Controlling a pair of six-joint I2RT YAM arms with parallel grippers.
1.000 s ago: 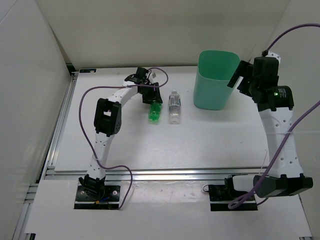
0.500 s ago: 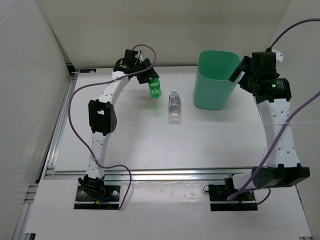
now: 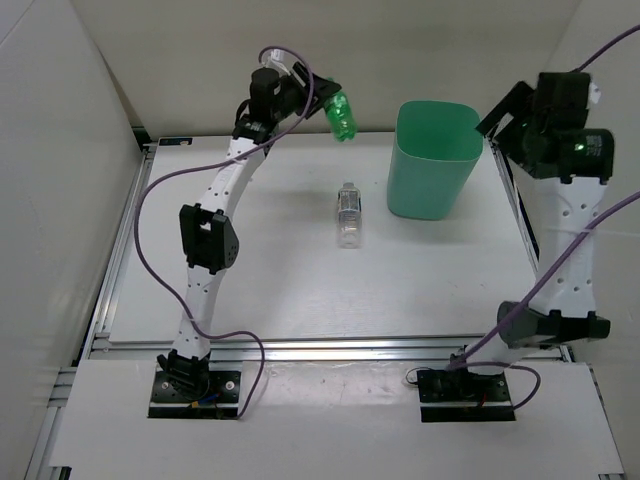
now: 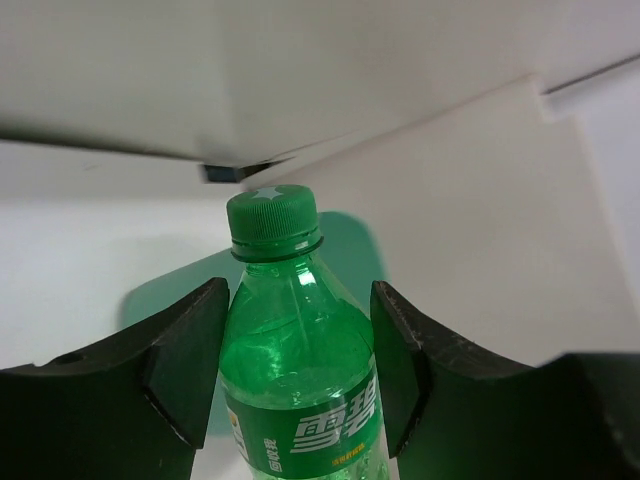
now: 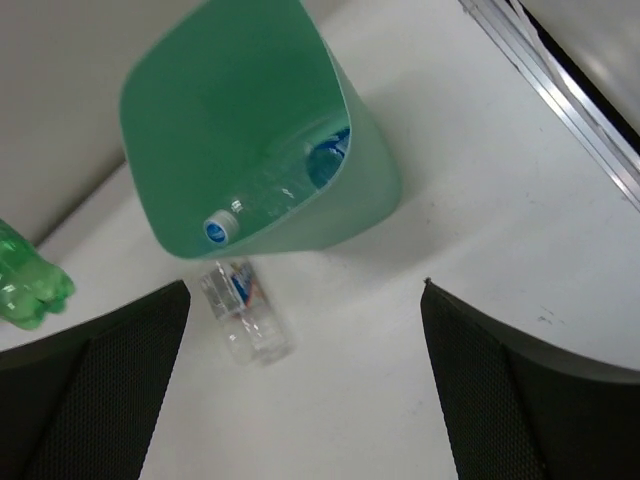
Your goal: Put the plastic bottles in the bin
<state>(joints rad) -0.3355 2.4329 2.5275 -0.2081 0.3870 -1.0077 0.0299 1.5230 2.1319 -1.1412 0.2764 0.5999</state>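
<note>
The green bottle (image 4: 298, 390) is cut off below.

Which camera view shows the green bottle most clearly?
The left wrist view: the green bottle is large and central, cap and label clear, gripped by the left hand. The top view shows it small, left of the bin. The right wrist view catches only part of it at the left edge.

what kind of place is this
Probably a robot lab test cell: plain white panel walls box in a white table edged with aluminium rail, with a white left robot arm and right robot arm bolted at its near edge.
</note>
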